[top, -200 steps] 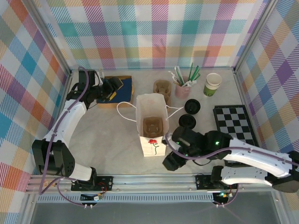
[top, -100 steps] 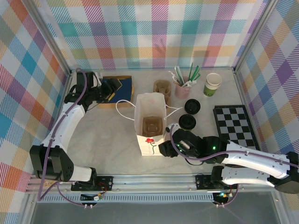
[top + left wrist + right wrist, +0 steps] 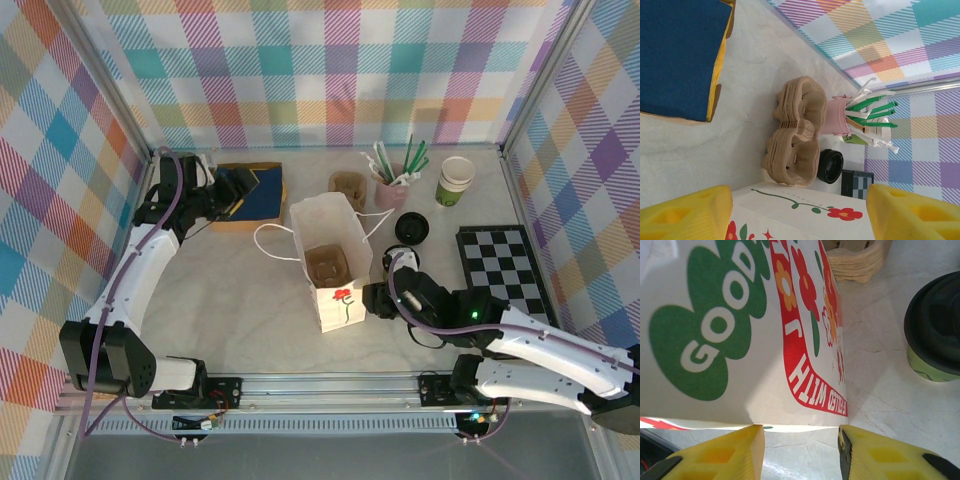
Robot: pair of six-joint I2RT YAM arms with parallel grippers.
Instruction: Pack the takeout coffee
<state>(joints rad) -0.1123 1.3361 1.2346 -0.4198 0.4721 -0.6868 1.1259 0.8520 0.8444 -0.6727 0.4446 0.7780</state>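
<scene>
Standing mid-surface [image 3: 230, 290], the white paper bag [image 3: 340, 300] gapes open. The right pincer [image 3: 800, 435] sits against the bag's right side, fingers apart, its upright front edge at their tips. The left pincer [image 3: 797, 200], also apart and empty, hovers by the blue pad [image 3: 255, 190]. The takeout coffee [image 3: 935, 330] stands upright just right of the bag.

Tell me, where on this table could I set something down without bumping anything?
The widest bare tabletop lies left of the paper bag, in front of the blue pad. Behind and right of the bag it is crowded: the right hand, takeout coffee, straw cup, carrier stack and checkerboard.
</scene>
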